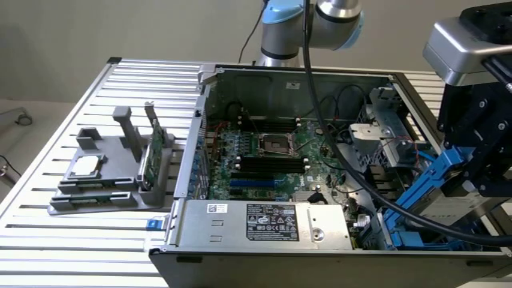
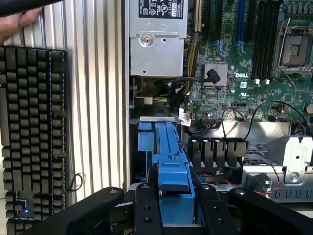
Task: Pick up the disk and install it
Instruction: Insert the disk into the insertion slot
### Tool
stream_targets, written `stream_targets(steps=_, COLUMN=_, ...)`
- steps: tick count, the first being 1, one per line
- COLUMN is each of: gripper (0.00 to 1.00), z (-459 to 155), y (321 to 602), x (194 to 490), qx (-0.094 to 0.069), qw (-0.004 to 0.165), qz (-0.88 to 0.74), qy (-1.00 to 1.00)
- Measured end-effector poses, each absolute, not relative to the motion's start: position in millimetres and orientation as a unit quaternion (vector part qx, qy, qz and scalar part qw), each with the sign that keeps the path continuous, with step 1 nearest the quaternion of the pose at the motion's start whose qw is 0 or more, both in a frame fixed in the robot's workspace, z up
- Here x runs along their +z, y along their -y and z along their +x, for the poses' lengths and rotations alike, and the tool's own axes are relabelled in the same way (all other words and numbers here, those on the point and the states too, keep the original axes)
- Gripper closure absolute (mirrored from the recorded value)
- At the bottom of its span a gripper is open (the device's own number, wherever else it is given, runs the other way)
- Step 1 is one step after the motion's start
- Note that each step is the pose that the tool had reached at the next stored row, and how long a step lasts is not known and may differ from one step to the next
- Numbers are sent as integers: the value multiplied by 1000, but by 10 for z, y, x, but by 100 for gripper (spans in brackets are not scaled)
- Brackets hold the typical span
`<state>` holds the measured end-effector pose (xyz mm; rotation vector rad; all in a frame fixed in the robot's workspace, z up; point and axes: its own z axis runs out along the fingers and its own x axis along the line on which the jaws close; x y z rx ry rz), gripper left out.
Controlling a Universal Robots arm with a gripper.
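My gripper (image 1: 468, 174) hangs over the front corner of the open computer case (image 1: 188, 162), on the exterior view's right. It is shut on the disk (image 1: 436, 180), whose blue plastic frame slants down toward the drive bay (image 1: 404, 231). A strip of the disk's silver metal body shows under the gripper. In the wrist view the black fingers (image 2: 146, 210) press both sides of the blue frame of the disk (image 2: 171, 166), with the gripper (image 2: 178, 213) above blue bay parts in the case.
A grey power supply (image 1: 264, 223) lies along the case front beside the green motherboard (image 1: 272, 150). A black cable (image 1: 352, 174) drapes across the case. A grey fixture (image 1: 96, 174) holds a square chip and an upright green card. A black keyboard (image 2: 32, 132) and a hand (image 2: 17, 22) are beside the case.
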<state>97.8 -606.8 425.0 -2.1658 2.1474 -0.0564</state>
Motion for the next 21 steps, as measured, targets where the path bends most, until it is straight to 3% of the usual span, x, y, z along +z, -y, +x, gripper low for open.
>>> stream_targets(steps=21, gripper=67, z=1054, y=6083, x=4191, qx=7, qw=39, qz=-720, qy=-693)
